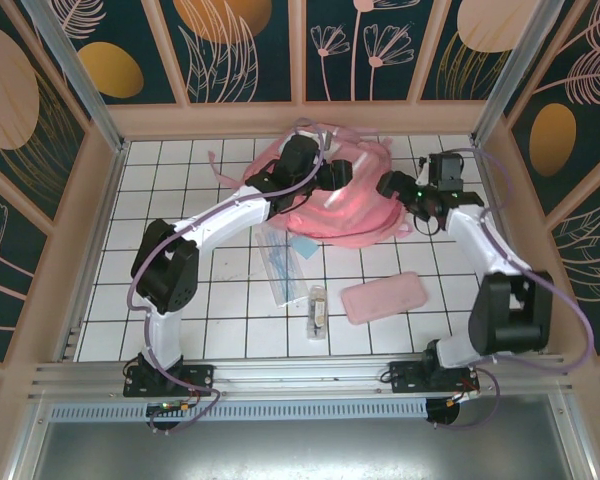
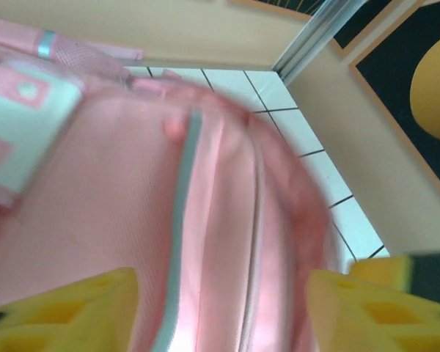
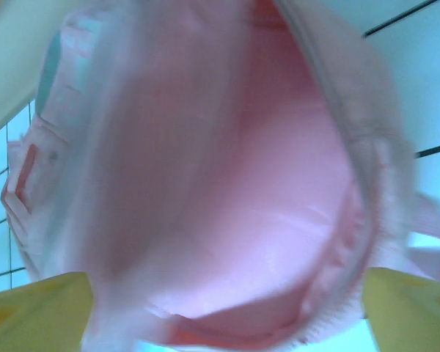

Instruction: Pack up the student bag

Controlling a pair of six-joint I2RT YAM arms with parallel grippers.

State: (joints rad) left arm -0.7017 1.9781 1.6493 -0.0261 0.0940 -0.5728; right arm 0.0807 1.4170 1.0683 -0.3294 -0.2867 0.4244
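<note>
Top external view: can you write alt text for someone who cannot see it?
Two robot arms reach to a pink student bag at the far middle of a white tiled table, left gripper and right gripper close together over it. Nearer the arms lie a clear plastic sleeve, a small clear case and a flat pink pouch.

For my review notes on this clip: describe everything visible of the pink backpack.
The student bag is a soft pink fabric backpack, slumped on the white tiled table toward its far side. A pale shiny strip runs down one panel near a white patch with pink squares; loose straps trail left. Its mouth looks open, showing pink lining. The left end effector and right end effector sit over it, jaws apart; contact is unclear.
</note>
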